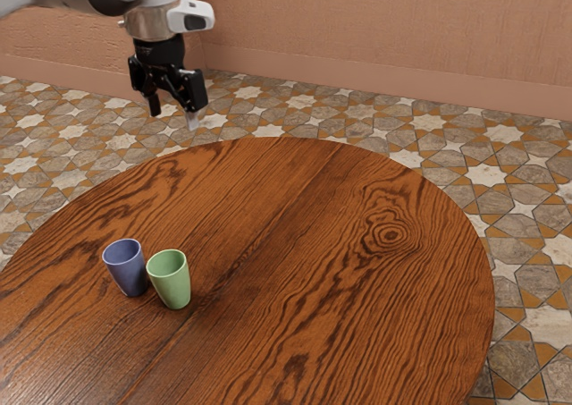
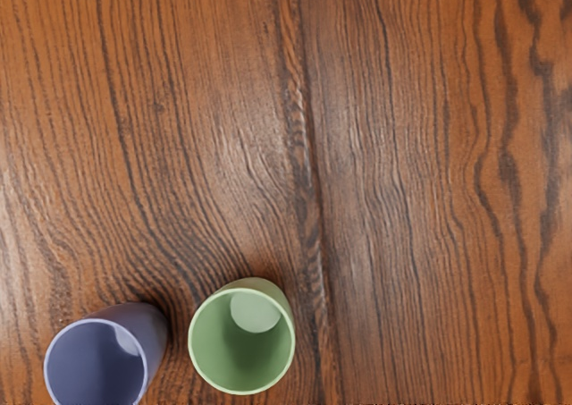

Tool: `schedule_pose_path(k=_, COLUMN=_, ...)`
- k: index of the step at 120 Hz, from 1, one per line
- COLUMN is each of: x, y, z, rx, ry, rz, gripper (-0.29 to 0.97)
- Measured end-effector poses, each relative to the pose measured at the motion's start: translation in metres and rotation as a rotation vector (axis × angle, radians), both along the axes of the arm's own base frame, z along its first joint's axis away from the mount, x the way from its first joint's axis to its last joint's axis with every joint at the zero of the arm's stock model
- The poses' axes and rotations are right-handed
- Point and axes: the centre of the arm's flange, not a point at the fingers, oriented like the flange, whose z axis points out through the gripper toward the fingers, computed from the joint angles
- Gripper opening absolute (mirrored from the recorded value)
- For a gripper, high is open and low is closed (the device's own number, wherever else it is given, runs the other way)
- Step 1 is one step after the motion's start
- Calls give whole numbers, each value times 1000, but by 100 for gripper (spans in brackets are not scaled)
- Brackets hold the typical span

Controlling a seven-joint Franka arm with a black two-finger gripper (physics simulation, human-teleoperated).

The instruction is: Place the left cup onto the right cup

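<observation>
Exterior view: the arm's gripper (image 1: 173, 116) hangs high over the table's (image 1: 357, 271) far edge, well apart from two cups.

Seen from this side, the fingers stand wide apart with nothing between them, at about 11 o'clock from the table's middle. The blue cup (image 1: 125, 266) and green cup (image 1: 169, 278) stand upright, mouths up, well in from the table's rim at about 9 o'clock. The blue one is just beside the green one, at its 9 o'clock. The wrist view looks down into both empty cups, blue (image 2: 98, 362) and green (image 2: 241, 338), with a narrow gap between their rims.
</observation>
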Motion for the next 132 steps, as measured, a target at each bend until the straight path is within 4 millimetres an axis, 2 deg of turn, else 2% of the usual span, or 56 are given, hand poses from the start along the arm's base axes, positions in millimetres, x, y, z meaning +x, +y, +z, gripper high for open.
schedule_pose_path(k=21, x=3, y=-15, z=-8, rx=9, ry=-1, rz=-40, gripper=66)
schedule_pose_path(k=41, x=2, y=-20, z=-41, rx=7, ry=25, rz=-63, gripper=66)
schedule_pose_path(k=58, x=-9, y=-15, z=-61, rx=-8, ry=47, rz=-67, gripper=66)
schedule_pose_path(k=75, x=-13, y=3, z=-78, rx=-18, ry=52, rz=-33, gripper=66)
schedule_pose_path(k=97, x=-13, y=37, z=-98, rx=-26, ry=36, rz=85, gripper=66)
schedule_pose_path(k=117, x=-19, y=72, z=-125, rx=-24, ry=53, rz=282, gripper=66)
schedule_pose_path(k=132, x=-27, y=95, z=-155, rx=-31, ry=59, rz=418, gripper=66)
